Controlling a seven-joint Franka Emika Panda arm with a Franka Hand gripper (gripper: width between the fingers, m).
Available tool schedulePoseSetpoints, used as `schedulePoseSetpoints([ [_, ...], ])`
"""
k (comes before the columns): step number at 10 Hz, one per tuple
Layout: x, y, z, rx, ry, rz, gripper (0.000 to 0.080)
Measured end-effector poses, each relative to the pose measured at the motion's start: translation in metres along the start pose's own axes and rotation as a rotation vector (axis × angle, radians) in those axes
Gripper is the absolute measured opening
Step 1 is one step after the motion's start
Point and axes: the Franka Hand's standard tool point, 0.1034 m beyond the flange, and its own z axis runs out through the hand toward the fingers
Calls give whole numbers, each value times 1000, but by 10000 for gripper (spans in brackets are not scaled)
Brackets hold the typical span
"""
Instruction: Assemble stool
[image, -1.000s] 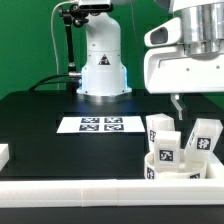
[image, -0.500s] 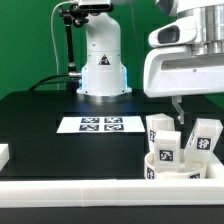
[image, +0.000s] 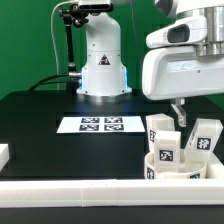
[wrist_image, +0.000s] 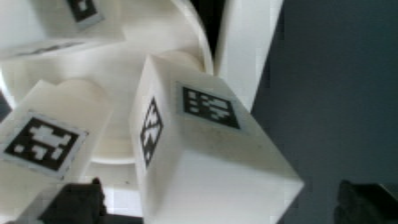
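The stool's parts are bunched together at the exterior view's lower right. The round white seat (image: 186, 172) lies low, with tagged white legs (image: 165, 148) standing on or against it, one (image: 205, 135) further right. My gripper (image: 184, 114) hangs just above them, open and holding nothing. In the wrist view one tagged leg (wrist_image: 199, 120) fills the middle. Its near end reaches between my dark fingertips (wrist_image: 71, 203), with a gap on each side of my gripper (wrist_image: 221, 206). Another tagged leg (wrist_image: 45, 135) lies beside it. Whether a finger touches a leg I cannot tell.
The marker board (image: 100, 125) lies flat mid-table. A long white rail (image: 80, 196) runs along the front edge, with a small white block (image: 3, 153) at the exterior view's left. The arm's white base (image: 102, 62) stands at the back.
The gripper body has turned in place above the legs. The jaws have stayed open and the stool parts have not moved.
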Motion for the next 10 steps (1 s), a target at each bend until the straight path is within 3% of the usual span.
schedulePoseSetpoints([
  [5, 0, -1, 1, -53, -23, -528, 649],
  [6, -1, 1, 2, -52, -27, -568, 649],
  [10, -2, 8, 10, -95, -98, -969, 649],
])
